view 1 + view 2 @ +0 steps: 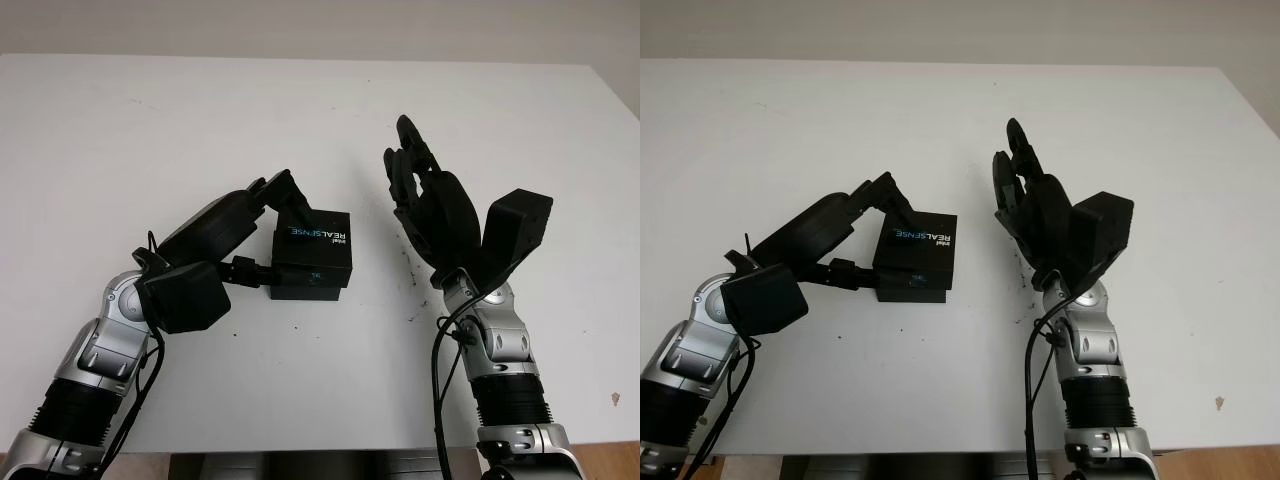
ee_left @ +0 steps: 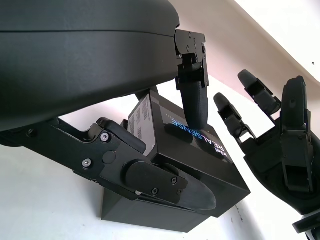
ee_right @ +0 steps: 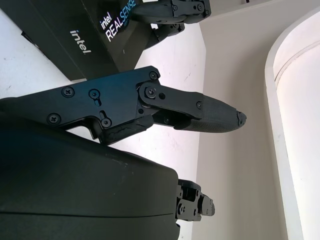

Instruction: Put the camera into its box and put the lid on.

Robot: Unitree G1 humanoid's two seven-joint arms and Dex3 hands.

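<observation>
Centrally on the white worktop (image 1: 150, 130) stands the black box (image 1: 312, 262), its lid (image 1: 318, 240) printed "intel REALSENSE" and seated on top; in the left wrist view the lid (image 2: 195, 150) sits slightly skewed over the base (image 2: 150, 217), which projects beyond it at one lower edge. No camera is visible outside the box, and whether one lies inside cannot be told.

Left robot hand (image 1: 265, 225): reaches in from the lower left and grips the box's lid. One finger (image 1: 296, 205) is pressed onto the lid's top face at its far left corner, shown in the left wrist view as a finger (image 2: 192, 92) bearing down beside the printed lettering. A second finger (image 2: 160, 182) runs along the lid's near side wall, so the lid is clamped between them. The hand is thus closed about the lid only.

Right robot hand (image 1: 425, 195): held just right of the box, near it but apart from it, palm turned toward the box and fingers (image 1: 405, 150) pointing away from the robot. It holds nothing and is open. In the right wrist view one finger (image 3: 200, 112) extends across the worktop, with the box's printed corner (image 3: 90, 35) beyond it and not in contact.

Small dark specks mark the worktop between box and right robot hand.
</observation>
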